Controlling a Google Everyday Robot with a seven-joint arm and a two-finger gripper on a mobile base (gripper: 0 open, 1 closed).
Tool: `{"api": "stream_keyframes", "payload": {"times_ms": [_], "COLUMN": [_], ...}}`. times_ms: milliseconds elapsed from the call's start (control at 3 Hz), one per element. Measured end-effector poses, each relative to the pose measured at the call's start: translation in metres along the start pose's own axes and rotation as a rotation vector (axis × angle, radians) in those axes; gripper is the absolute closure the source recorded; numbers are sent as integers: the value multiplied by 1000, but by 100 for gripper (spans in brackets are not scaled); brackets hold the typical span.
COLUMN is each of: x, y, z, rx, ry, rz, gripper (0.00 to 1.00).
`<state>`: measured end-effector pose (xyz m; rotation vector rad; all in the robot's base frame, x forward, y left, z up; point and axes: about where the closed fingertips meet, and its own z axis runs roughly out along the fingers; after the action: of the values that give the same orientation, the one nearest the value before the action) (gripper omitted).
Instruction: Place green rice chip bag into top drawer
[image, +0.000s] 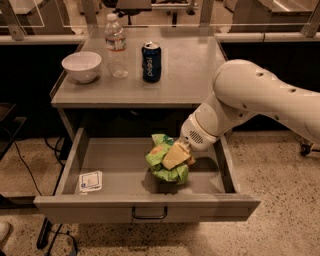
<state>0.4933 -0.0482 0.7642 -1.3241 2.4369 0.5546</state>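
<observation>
The green rice chip bag is a crumpled bright-green pouch inside the open top drawer, right of the drawer's middle. My gripper reaches down into the drawer from the right and is on the bag, its tan fingers lying over the bag's upper right side. The bag's lower part rests on or just above the drawer floor. The drawer is pulled fully out, with a dark bar handle on its front.
A small white card lies at the drawer's left front. On the table top stand a white bowl, a clear water bottle and a blue Pepsi can. My white arm spans the table's right side.
</observation>
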Motion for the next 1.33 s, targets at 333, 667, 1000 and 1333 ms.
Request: {"api": "stream_keyframes", "payload": {"times_ms": [333,667,1000,1333], "x": [1,4,6,3], "y": [-18,-31,-36,-33], "z": [11,27,43,59], "rx": [7,-1,-17,-42], "ry": [4,11,22,30], "rz": [13,31,41,38], "gripper": [100,100,100,100]}}
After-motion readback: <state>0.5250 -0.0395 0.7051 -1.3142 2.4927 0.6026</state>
